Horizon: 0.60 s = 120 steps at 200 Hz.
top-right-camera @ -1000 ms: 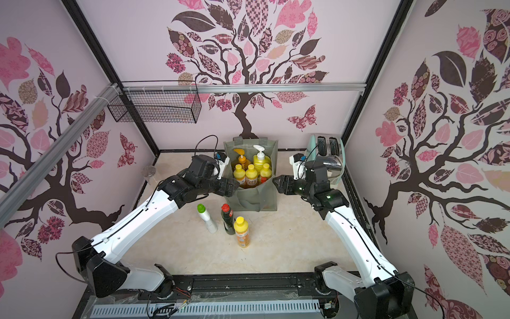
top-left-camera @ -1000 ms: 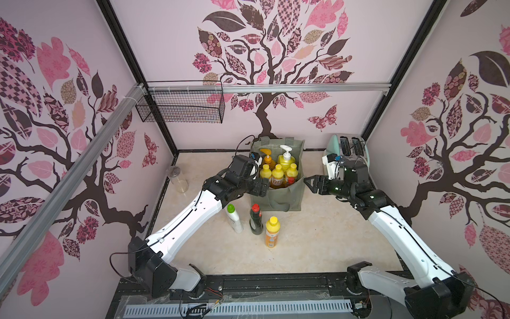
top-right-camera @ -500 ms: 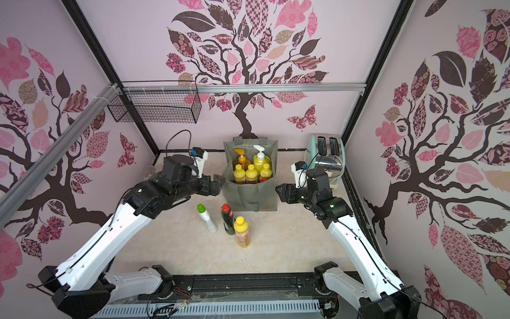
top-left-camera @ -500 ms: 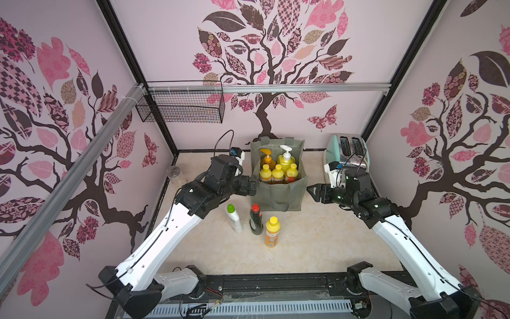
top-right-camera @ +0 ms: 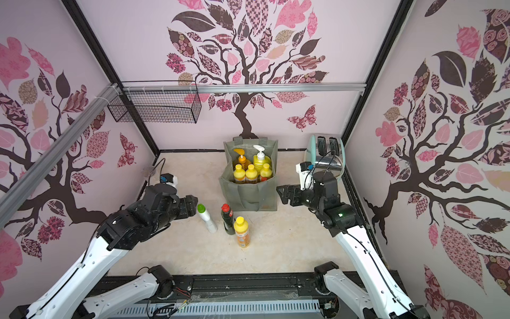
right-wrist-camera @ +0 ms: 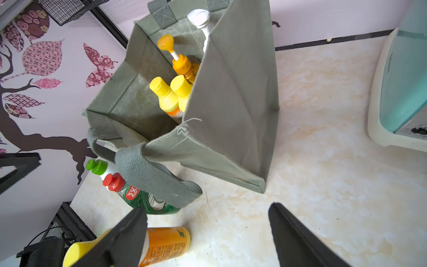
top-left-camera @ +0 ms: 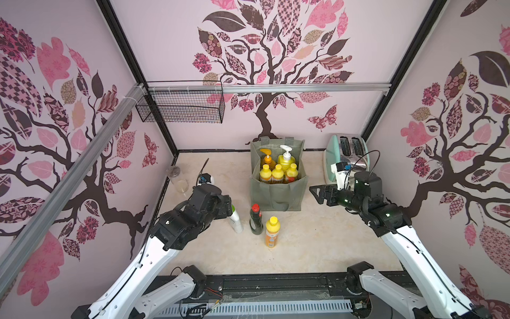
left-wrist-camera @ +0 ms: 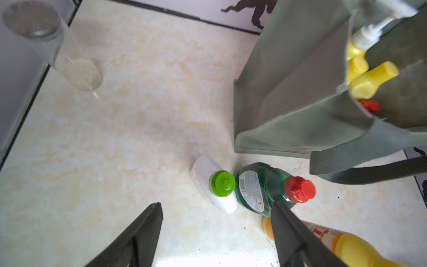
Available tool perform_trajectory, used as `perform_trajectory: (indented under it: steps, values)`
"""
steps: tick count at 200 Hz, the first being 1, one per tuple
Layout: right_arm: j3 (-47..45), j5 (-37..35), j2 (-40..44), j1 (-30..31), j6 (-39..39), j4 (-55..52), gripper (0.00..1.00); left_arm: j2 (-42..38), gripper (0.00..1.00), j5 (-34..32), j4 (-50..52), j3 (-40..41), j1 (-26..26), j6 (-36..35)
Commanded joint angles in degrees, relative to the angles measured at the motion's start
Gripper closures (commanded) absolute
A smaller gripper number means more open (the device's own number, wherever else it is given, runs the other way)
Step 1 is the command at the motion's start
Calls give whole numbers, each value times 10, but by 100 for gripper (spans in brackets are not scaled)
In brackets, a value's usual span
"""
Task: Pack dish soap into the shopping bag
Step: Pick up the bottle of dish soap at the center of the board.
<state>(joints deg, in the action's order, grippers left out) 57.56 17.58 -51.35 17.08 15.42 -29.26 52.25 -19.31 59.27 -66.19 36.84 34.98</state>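
Note:
The grey-green shopping bag (top-left-camera: pixel 278 194) (top-right-camera: pixel 248 197) stands upright at the back centre. Inside it are an orange pump bottle (top-left-camera: pixel 267 159), a yellow pump bottle (top-left-camera: pixel 285 160) and three small yellow-capped bottles (top-left-camera: pixel 277 173); a red cap (left-wrist-camera: pixel 370 106) also shows inside. In front of the bag stand three dish soap bottles: white with a green cap (top-right-camera: pixel 207 221) (left-wrist-camera: pixel 218 187), dark with a red cap (top-left-camera: pixel 255 219) (left-wrist-camera: pixel 265 185), and orange with a yellow cap (top-left-camera: pixel 271 233) (right-wrist-camera: pixel 165 245). My left gripper (top-left-camera: pixel 227 205) (left-wrist-camera: pixel 217 204) is open just left of the white bottle, holding nothing. My right gripper (top-left-camera: pixel 316 194) (right-wrist-camera: pixel 208 207) is open right of the bag, empty.
A clear glass jar (top-left-camera: pixel 178 179) stands at the left wall. A mint toaster (top-left-camera: pixel 347 154) sits at the back right, close behind my right arm. A black wire basket (top-left-camera: pixel 182 106) hangs on the back-left rail. The bag's strap handle (right-wrist-camera: pixel 157 175) droops over its front.
My left gripper has drawn back from the bag's left rim to beside the white bottle. My right gripper has pulled away from the bag's right side and opened wider.

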Motion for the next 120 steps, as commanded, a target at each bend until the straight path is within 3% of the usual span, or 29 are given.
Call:
perform_trajectory:
  steps: [1,60,120]
  values:
    - [-3,0,17,1,1,-16,12,5,23,-4,-31,35,0,49]
    - [-4,-4,33,2,-3,-29,12,50,35,-32,-109,84,0,86]
    - [-4,-4,32,1,-5,-30,12,84,35,-43,-153,109,6,93]
